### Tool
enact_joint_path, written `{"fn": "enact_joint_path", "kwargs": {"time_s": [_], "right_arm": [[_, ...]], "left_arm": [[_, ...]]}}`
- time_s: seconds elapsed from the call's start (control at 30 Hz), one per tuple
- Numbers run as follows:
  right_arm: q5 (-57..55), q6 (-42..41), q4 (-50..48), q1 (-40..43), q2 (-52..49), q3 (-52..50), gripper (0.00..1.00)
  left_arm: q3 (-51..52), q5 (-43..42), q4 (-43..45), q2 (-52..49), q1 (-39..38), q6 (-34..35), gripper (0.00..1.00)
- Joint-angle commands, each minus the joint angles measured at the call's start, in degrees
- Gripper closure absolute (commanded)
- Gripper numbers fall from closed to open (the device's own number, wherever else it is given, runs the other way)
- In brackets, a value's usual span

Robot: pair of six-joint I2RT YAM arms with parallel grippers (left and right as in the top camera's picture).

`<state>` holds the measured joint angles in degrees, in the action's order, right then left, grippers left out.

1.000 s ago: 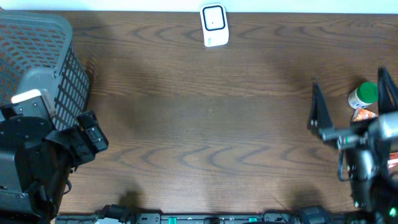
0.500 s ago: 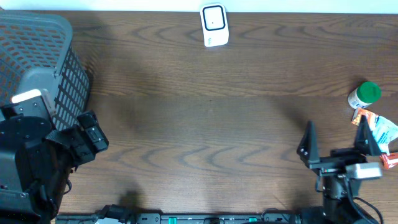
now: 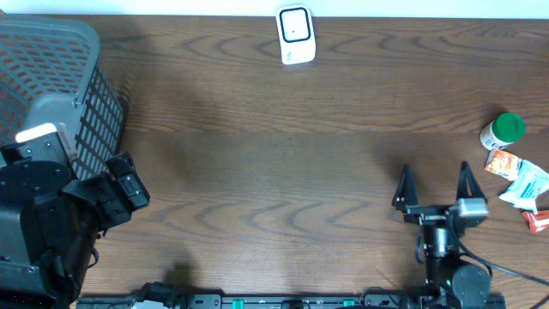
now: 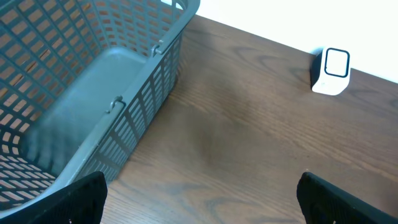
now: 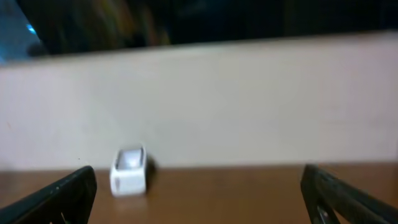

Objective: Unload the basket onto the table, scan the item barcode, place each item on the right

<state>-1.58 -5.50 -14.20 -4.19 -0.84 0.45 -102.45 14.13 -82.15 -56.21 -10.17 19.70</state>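
Grey plastic lattice basket, far left edge of the table, standing upright, nothing visible inside it in the left wrist view; left gripper, just beside the basket's near right corner, fingers spread wide with nothing between them, its two dark fingertips showing at the lower corners of its own camera view; dark brown wood-grain table, bearing everything listed; white barcode scanner, upright at the middle of the far edge, dark-rimmed window on its face, seen again at upper right in the left wrist view and blurred against a pale wall in the right wrist view; right gripper, near the front edge right of centre, fingers set wide apart and empty, pointing towards the far edge, well apart from the scanner; green-capped bottle, white body, near the right edge; orange packet, just in front of the bottle; pale blue-and-white sachet, beside the orange packet; red packet, partly cut off by the right edge, none of these four touched by either gripper
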Motion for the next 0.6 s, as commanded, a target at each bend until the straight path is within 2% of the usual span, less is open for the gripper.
{"fn": "enact_joint_path", "kwargs": {"time_s": [0.0,0.37,0.57], "right_arm": [[-2.21,-0.85,2.75,0.50,0.57,-0.13,0.01],[-1.25,-0.85,18.49,0.50,0.57,-0.13,0.01],[-0.90,0.63,18.29,0.46,0.52,-0.13,0.01]], "left_arm": [[0.35,0.94,-0.13,-0.26,0.24,0.57,0.02],[0.35,0.94,-0.13,-0.28,0.24,0.57,0.02],[0.35,0.94,-0.13,-0.28,0.24,0.57,0.02]]}}
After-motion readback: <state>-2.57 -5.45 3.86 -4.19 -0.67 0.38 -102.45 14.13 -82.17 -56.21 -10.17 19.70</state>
